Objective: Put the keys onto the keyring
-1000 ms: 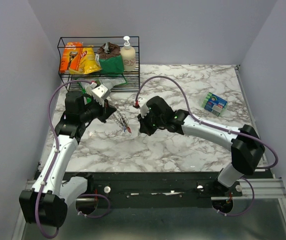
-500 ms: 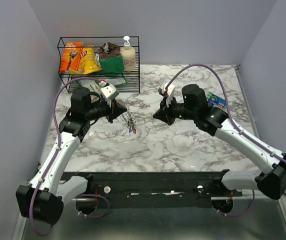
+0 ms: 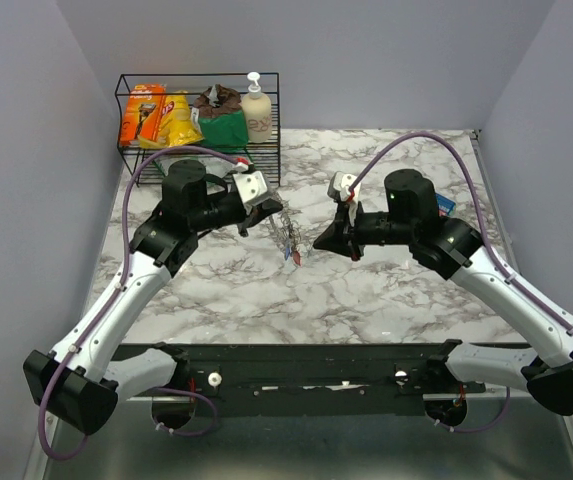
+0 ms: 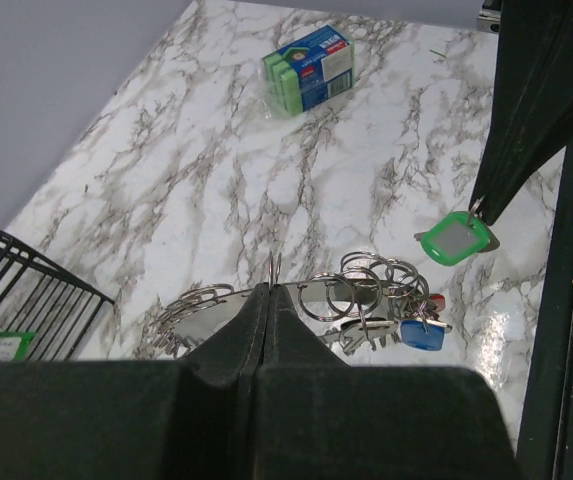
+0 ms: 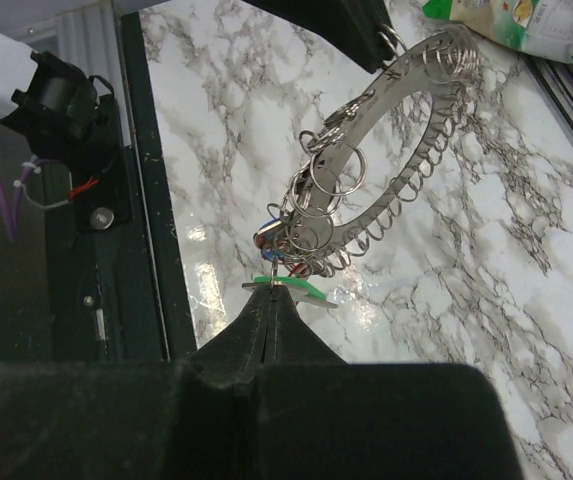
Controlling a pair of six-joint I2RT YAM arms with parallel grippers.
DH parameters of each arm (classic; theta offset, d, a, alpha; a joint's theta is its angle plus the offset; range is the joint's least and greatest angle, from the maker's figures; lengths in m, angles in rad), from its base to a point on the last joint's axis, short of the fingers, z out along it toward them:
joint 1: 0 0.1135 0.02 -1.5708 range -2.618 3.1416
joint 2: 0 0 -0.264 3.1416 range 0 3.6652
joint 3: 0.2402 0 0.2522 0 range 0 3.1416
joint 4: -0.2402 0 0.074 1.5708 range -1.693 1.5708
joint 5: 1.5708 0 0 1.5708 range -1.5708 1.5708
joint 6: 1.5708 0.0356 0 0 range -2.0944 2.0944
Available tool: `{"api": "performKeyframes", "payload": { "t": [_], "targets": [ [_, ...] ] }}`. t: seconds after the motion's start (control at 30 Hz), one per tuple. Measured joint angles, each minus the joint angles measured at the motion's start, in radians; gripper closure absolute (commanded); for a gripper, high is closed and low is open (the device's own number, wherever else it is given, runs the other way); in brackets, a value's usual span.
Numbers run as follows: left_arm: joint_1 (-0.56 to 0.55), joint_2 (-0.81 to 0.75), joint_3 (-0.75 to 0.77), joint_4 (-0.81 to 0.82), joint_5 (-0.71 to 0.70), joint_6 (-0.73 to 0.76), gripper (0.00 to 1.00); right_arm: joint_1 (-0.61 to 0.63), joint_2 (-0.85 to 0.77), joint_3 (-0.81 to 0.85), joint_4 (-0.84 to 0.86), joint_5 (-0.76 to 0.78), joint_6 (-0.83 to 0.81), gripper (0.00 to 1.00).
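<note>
The keyring (image 4: 361, 290), a metal band crowded with small silver rings and keys, hangs above the marble table (image 3: 386, 290) from my left gripper (image 4: 270, 290), which is shut on its top edge. A blue key (image 4: 421, 334) and a red key (image 4: 436, 300) dangle at its lower end. My right gripper (image 5: 271, 297) is shut on the small ring of a green-tagged key (image 5: 296, 289), just below the keyring (image 5: 396, 150). From above, the left gripper (image 3: 269, 205) and right gripper (image 3: 318, 243) face each other with the keyring (image 3: 287, 233) between them.
A black wire rack (image 3: 198, 125) at the back left holds snack bags and a soap bottle (image 3: 257, 108). A pack of green sponges (image 4: 309, 68) lies at the right, partly hidden behind the right arm in the top view. The table's dark front rail (image 3: 296, 365) runs below.
My left gripper has carried the keyring rightward toward the table's middle. My right arm swung away to the right and now points back at the ring's lower end.
</note>
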Motion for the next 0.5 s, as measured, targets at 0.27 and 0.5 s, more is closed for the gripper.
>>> {"api": "performKeyframes", "payload": {
  "t": [0.27,0.5],
  "targets": [
    [-0.086,0.047,0.042,-0.042,-0.026,0.102,1.0,0.0,-0.027,0.001,-0.026,0.0,-0.016,0.99],
    [-0.103,0.05,0.042,-0.063,-0.048,0.147,1.0,0.0,-0.028,0.002,-0.047,0.0,-0.018,0.99]
  ]
}}
